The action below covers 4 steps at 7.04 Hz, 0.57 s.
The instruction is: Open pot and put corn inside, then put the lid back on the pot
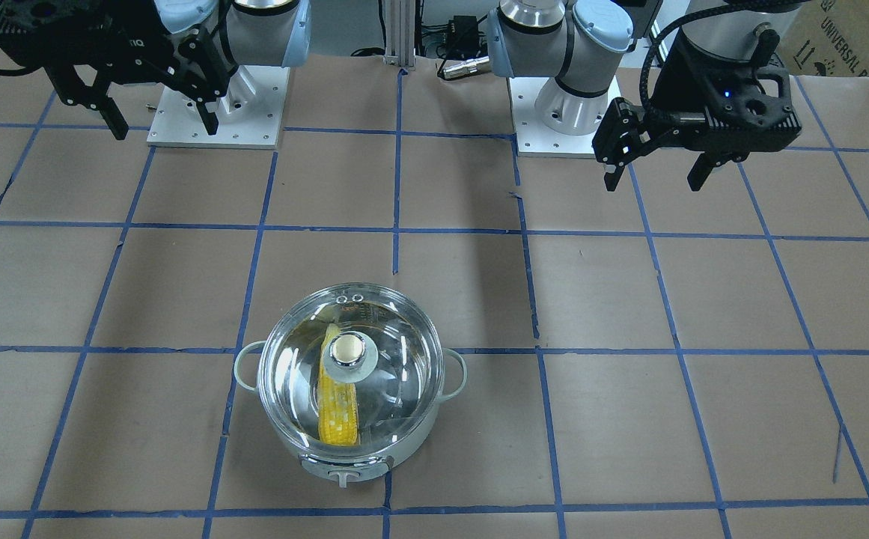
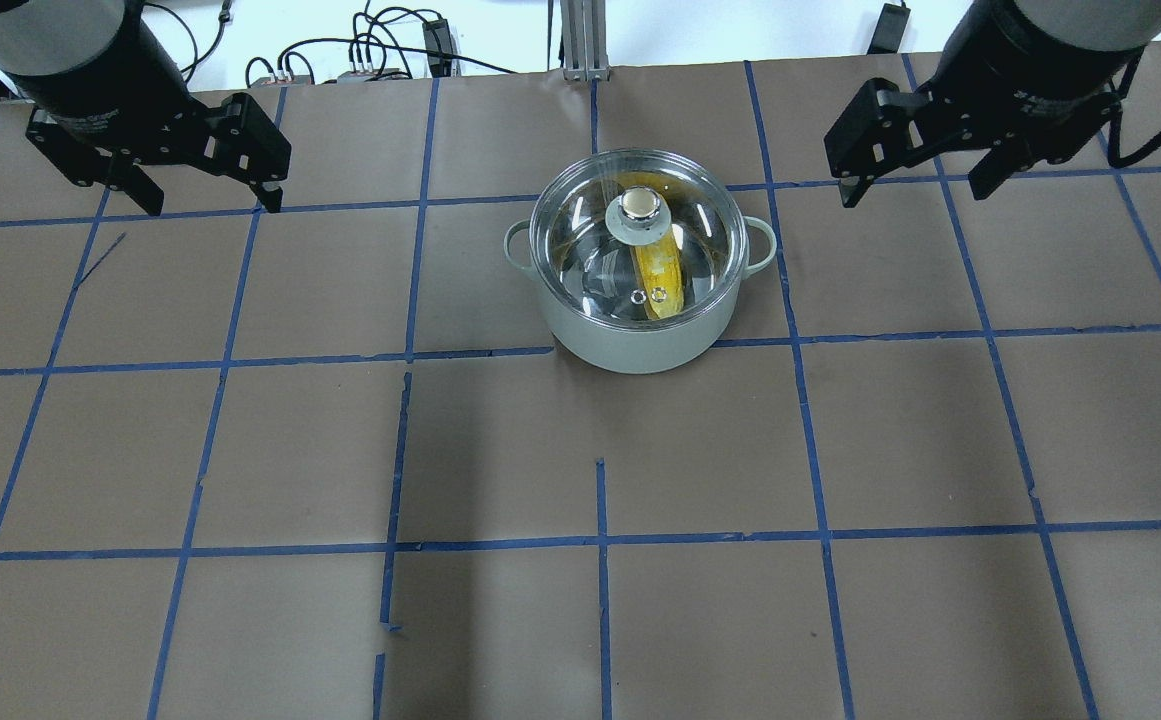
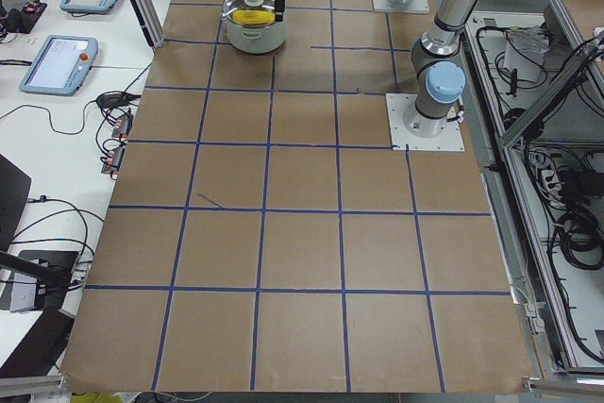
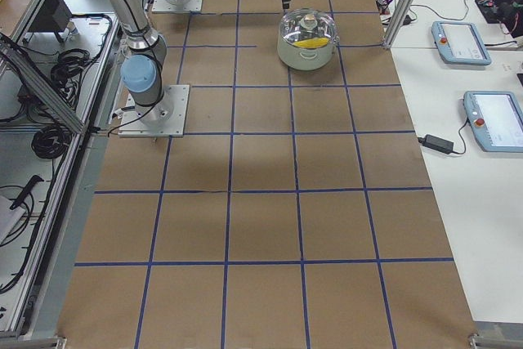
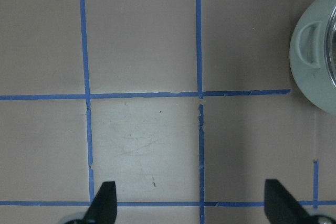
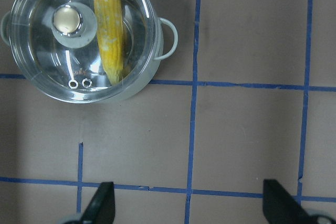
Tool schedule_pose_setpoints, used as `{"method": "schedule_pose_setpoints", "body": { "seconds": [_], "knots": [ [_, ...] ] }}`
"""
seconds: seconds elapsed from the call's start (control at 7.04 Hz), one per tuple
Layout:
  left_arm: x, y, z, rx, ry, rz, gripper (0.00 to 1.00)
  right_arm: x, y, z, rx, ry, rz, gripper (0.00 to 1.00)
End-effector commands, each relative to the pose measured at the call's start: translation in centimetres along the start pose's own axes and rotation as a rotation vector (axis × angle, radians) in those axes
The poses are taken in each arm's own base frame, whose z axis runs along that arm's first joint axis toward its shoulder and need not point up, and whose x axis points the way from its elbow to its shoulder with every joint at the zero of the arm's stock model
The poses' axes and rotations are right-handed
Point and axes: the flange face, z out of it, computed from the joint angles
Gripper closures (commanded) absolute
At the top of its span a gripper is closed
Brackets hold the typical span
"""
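My left fingers (image 2: pixel 262 180) hang spread wide above the bench (image 2: pixel 500 450), out toward its left edge, with nothing between them. They are well apart from everything the task concerns. My left wrist camera shows only brown paper and blue tape below them, with one loop handle just at the side.

In the middle stands the pot (image 2: pixel 640 345), upright on the bench. The corn (image 2: pixel 660 275) lies inside it, flat along the steel bottom and a little to one side of centre. The lid (image 2: pixel 700 225) sits on the rim and looks level all the way round, its knob (image 2: pixel 638 205) pointing up and the cob plainly visible through the glass.

My right fingers (image 2: pixel 848 180) are likewise released and empty, raised off to the right of the pot and touching neither the handle nor the lid.

By my reckoning every step is done: pot opened, cob in, lid on. I see nothing left to do, beyond perhaps checking that the lid is truly seated.
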Motion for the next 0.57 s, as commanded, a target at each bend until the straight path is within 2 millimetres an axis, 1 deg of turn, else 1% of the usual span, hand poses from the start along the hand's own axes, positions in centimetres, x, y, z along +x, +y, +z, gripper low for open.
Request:
{"method": "schedule_pose_setpoints", "body": {
  "seconds": [0.0, 0.14, 0.28, 0.43],
  "knots": [
    [-0.3, 0.5, 0.1, -0.046, 0.003, -0.012, 0.0, 0.0, 2.0, 2.7, -0.089, -0.006, -0.001, 0.0],
    [-1.4, 0.9, 0.0, -0.098, 0.009, -0.035, 0.0, 0.2, 2.1, 3.3, -0.121, 0.012, -0.006, 0.0],
    [-1.8, 0.7, 0.1, -0.091, 0.018, -0.038, 0.0, 0.3, 1.1, 4.3, -0.138, 0.006, -0.002, 0.0],
    [-1.5, 0.4, 0.4, -0.067, 0.035, -0.043, 0.0, 0.4, -0.7, 4.1, -0.126, 0.01, -0.003, 0.0]
  ]
}}
